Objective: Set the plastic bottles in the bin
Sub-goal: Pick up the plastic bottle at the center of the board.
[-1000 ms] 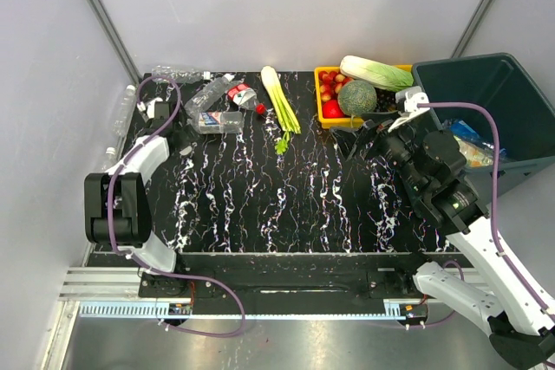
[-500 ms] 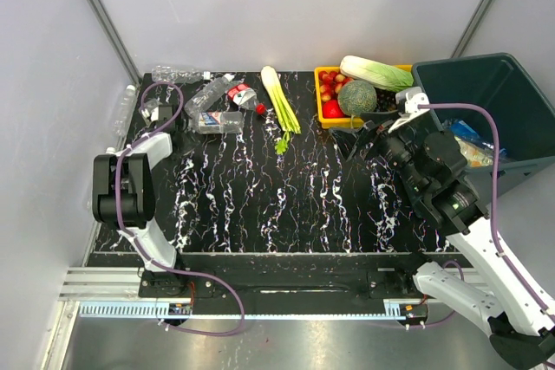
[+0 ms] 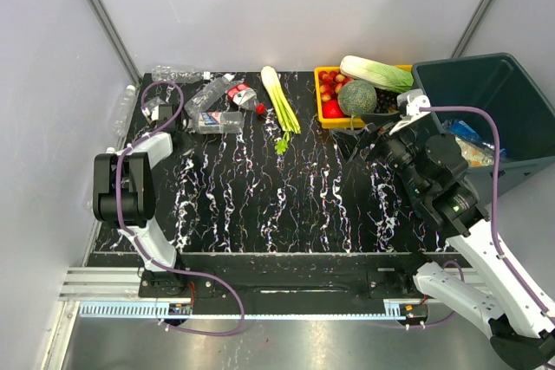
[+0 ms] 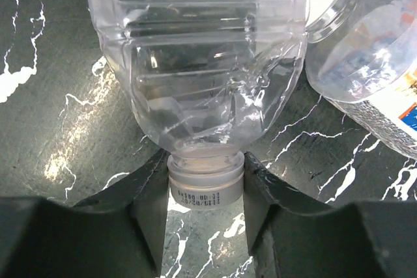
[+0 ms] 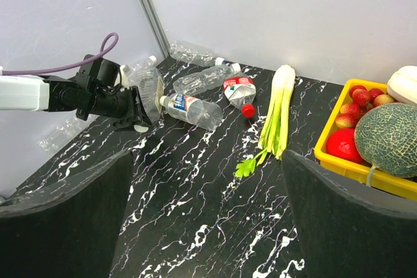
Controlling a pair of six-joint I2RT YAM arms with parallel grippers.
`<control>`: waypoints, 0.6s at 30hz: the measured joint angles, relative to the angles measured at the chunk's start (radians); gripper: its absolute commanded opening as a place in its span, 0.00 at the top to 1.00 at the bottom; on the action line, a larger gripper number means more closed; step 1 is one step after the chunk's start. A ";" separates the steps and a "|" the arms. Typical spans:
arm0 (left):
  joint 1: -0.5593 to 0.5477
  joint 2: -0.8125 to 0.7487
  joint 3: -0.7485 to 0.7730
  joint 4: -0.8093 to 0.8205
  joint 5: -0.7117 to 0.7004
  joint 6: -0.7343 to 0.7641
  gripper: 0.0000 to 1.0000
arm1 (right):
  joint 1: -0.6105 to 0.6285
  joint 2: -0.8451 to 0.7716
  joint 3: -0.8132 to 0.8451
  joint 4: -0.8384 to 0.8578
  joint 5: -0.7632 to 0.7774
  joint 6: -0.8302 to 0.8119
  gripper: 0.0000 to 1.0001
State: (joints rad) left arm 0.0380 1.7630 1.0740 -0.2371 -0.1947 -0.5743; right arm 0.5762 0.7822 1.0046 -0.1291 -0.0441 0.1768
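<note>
Far left on the table (image 3: 286,205), the left gripper (image 4: 206,174) clamps the cap of a clear bottle (image 4: 195,63): the grasp step. Next, it needs lifting across to the bin (image 3: 473,93). Meanwhile the right gripper (image 5: 208,226) gapes, empty.

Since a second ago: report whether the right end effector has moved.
No. In the top view the right end effector stayed in place.

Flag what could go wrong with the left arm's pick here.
1. Left gripper fingers pinch only the cap of the clear bottle; the long body may swing or slip out on the lift.
2. The blue-labelled bottle lies right beside it and could get dragged or knocked.
</note>
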 measured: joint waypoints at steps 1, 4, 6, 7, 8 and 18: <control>0.000 0.000 0.001 -0.004 0.000 0.000 0.70 | 0.000 -0.002 -0.003 0.000 0.000 0.000 0.01; 0.000 0.000 0.004 -0.013 0.000 -0.002 0.83 | 0.000 -0.005 -0.007 0.001 0.000 0.000 0.01; 0.001 -0.003 0.004 -0.018 0.000 -0.003 0.90 | 0.000 -0.005 -0.007 0.001 0.000 0.000 0.01; 0.001 -0.009 0.003 -0.023 0.001 -0.003 0.94 | 0.000 -0.005 -0.007 0.001 0.000 0.000 0.01; 0.001 -0.021 -0.001 -0.028 0.000 -0.004 0.99 | 0.000 -0.004 -0.006 0.000 0.000 0.000 0.01; 0.001 -0.363 -0.091 -0.084 -0.015 -0.013 1.00 | 0.000 0.016 0.007 -0.042 -0.002 0.008 0.01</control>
State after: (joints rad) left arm 0.0387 1.4002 0.9829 -0.3206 -0.2100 -0.5877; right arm 0.5762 0.7986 1.0115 -0.1715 -0.0463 0.1844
